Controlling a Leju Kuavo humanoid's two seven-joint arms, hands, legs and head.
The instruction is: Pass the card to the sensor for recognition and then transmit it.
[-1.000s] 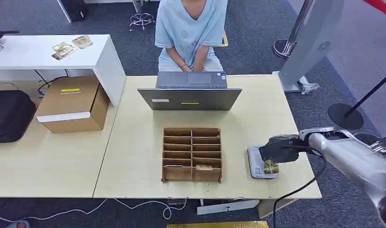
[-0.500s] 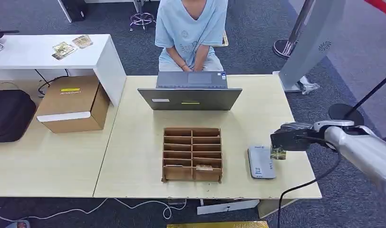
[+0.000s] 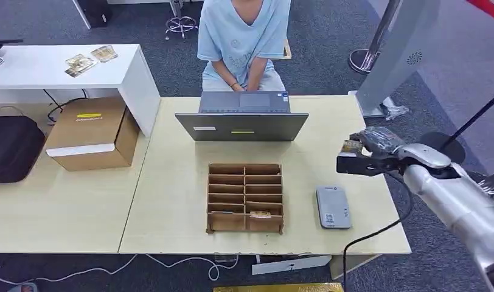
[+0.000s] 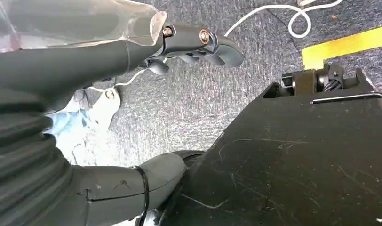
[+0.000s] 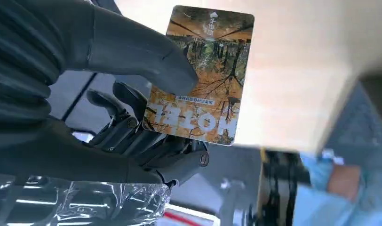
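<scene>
Orange card (image 5: 203, 75) pinched in right hand (image 3: 369, 152), thumb against fingers.
Held above the table's (image 3: 171, 182) right edge, well apart from the grey sensor (image 3: 333, 207) lying beside the wooden organizer (image 3: 245, 198). Left hand (image 4: 198, 44) hanging over carpet, holding nothing, fingers extended.

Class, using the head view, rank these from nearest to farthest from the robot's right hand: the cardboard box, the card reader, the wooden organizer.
From the right hand:
1. Card reader, on the table just below the hand.
2. Wooden organizer, at the table's middle.
3. Cardboard box, far across on the left table.
</scene>
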